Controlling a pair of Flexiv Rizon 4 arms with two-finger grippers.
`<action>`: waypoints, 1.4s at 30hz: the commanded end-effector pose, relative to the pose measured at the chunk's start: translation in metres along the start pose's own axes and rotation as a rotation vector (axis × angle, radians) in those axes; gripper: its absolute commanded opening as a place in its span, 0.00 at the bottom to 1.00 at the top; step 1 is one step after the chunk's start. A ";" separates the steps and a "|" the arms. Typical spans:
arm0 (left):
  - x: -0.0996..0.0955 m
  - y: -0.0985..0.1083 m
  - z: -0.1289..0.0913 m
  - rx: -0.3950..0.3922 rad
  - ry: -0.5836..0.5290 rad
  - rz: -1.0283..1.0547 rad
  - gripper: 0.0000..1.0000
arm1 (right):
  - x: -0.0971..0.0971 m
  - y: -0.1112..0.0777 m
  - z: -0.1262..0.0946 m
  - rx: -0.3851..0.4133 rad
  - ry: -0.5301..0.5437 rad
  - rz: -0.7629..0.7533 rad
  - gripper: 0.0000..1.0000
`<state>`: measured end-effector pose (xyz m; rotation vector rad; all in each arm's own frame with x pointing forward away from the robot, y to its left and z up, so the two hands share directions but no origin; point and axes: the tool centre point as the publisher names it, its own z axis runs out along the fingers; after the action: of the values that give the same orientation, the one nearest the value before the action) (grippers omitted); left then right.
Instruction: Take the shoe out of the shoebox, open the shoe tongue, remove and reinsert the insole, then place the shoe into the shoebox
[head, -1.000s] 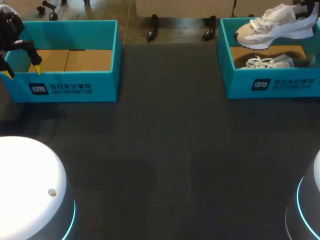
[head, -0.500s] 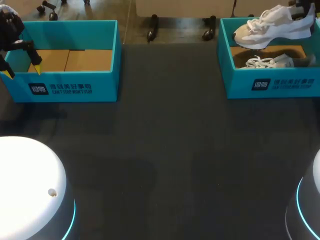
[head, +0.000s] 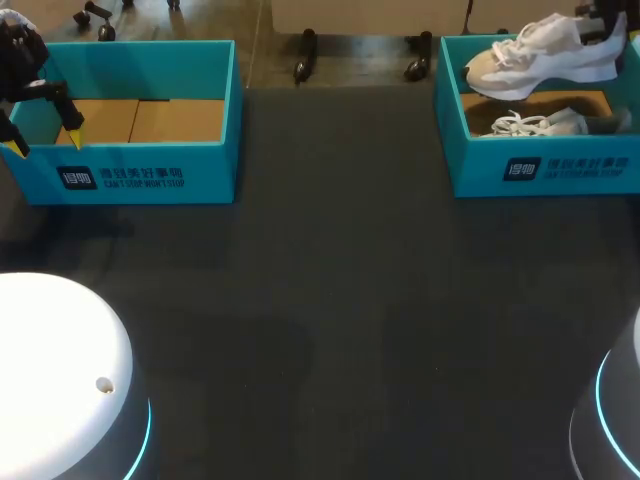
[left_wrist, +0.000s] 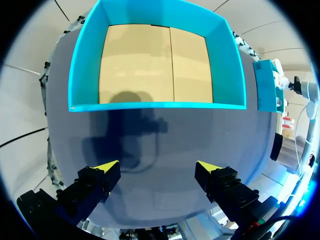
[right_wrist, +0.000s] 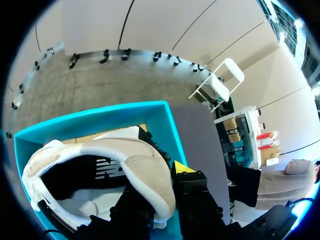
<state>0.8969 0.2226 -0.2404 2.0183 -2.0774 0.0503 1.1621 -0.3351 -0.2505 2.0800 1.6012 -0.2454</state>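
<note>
Head view finding: the shoe (head: 545, 55) hangs over the right shoebox (head: 545, 170) at the far right corner of the worktop (head: 330, 300), its sole above the box rim, toe pointing toward the middle. The right wrist view shows my right claw (right_wrist: 160, 182) clamped on the heel collar, one yellow-tipped finger outside the collar and the other seemingly inside the shoe.

Progress, as I judge it: the last step, placing the shoe back, is under way, since the shoe is above the box and being lowered into it. The dark insole (right_wrist: 87, 175) lies in place inside the shoe. Only lowering the shoe into the box and letting go remain.

My left claw (left_wrist: 157, 167) is released, fingers spread and holding nothing, hovering over the worktop just in front of the left shoebox (head: 130, 170), well apart from the shoe.

Surroundings: a second shoe (head: 540, 124) lies on the box floor directly beneath the held one, laces loose. The near wall of the right shoebox stands between the shoe and the open worktop, and the shoe goes down behind it.
</note>
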 end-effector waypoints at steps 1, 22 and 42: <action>0.000 0.000 -0.001 -0.002 -0.002 0.000 1.00 | 0.001 -0.005 0.000 -0.004 -0.010 0.001 0.00; 0.000 0.000 -0.001 -0.002 -0.002 0.000 1.00 | 0.010 -0.020 0.034 0.023 0.016 0.106 0.00; 0.000 0.000 -0.001 -0.002 -0.002 0.000 1.00 | 0.022 -0.021 0.062 0.063 0.087 0.087 0.00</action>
<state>0.8969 0.2226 -0.2403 2.0183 -2.0774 0.0503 1.1502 -0.3399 -0.3142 2.2227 1.5606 -0.1692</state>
